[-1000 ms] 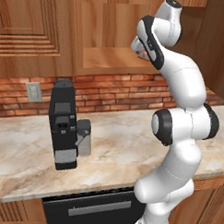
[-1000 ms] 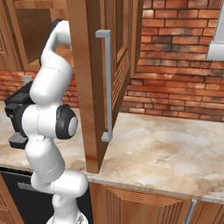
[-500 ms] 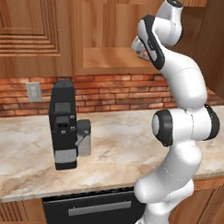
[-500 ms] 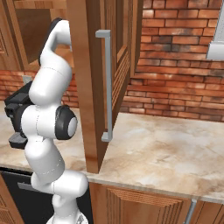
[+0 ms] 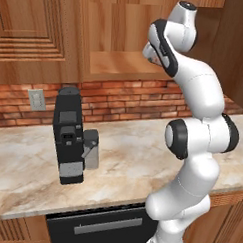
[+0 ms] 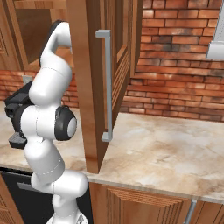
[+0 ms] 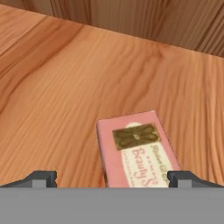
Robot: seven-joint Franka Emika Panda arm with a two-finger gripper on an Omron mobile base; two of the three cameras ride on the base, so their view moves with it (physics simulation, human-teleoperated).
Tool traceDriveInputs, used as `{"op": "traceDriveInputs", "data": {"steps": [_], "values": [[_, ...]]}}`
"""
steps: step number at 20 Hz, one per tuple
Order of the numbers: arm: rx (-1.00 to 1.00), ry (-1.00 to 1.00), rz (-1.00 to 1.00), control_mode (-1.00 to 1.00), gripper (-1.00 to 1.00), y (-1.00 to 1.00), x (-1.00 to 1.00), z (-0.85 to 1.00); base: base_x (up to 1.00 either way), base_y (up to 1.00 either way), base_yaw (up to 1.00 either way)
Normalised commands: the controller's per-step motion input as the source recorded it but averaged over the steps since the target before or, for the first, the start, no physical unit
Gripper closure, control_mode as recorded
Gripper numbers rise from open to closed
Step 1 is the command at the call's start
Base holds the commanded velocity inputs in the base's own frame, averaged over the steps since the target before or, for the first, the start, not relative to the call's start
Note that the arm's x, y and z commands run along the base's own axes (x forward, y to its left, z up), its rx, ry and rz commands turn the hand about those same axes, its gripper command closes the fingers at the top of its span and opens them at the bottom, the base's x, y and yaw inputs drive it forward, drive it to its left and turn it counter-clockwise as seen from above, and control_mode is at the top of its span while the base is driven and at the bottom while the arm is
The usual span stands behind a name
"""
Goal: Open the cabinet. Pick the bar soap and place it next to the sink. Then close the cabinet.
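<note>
The wooden cabinet (image 5: 117, 38) stands open, its door (image 6: 89, 87) swung out toward me with the long silver bar handle (image 6: 106, 83) facing right. My arm reaches up into the cabinet, the hand (image 5: 149, 50) just above the plain shelf (image 5: 113, 63). In the hand view the bar soap (image 7: 138, 151), a flat pink block with a brown emblem and lettering, lies flat on the shelf (image 7: 57, 100). My gripper (image 7: 113, 179) is open, and its two dark fingertips (image 7: 43, 178) stand wide apart on either side of the soap's near end.
A black coffee machine (image 5: 68, 136) stands on the marble counter (image 5: 126, 164) below the cabinet, in front of the brick wall with an outlet (image 5: 36, 99). A dishwasher front (image 5: 99, 227) sits under the counter. The open door juts out over the counter (image 6: 175, 148).
</note>
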Motion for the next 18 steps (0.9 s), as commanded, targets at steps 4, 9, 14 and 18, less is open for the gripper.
{"op": "traceDriveInputs", "data": {"steps": [4,9,14,18], "values": [[-0.02,0.00,0.00,-1.00,-1.00,0.00,0.00,-0.14,0.00,0.00,0.00],[-0.01,0.00,0.00,-1.00,-1.00,-0.01,0.00,-0.02,0.00,0.00,0.00],[-0.01,0.00,0.00,-1.00,-1.00,-0.11,0.00,-0.21,0.00,0.00,0.00],[-0.03,0.00,0.00,-1.00,-1.00,-0.24,0.00,-0.28,0.00,0.00,0.00]]}}
